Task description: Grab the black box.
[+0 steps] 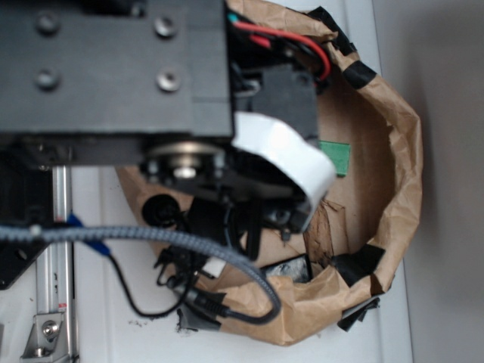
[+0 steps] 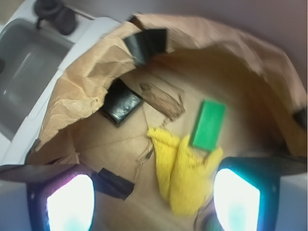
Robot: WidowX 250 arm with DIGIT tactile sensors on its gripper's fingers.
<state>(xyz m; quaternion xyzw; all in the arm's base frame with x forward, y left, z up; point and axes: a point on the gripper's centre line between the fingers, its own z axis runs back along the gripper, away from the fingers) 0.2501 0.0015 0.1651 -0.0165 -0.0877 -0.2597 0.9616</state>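
Two glowing fingertips (image 2: pixel 70 202) of the tool (image 2: pixel 153 202) fill the lower corners of the wrist view, set wide apart and holding nothing, above a crumpled brown paper nest (image 2: pixel 72 96). Between them, at lower centre, lies a yellow cloth (image 2: pixel 180 168), with a green block (image 2: pixel 208 124) touching its upper right edge. Well apart, left of centre, the black box (image 2: pixel 120 103) rests flat against the paper wall.

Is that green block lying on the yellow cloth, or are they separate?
Touching. In the wrist view the lower end of the green block overlaps the top of the yellow cloth, with no brown paper showing between them there.
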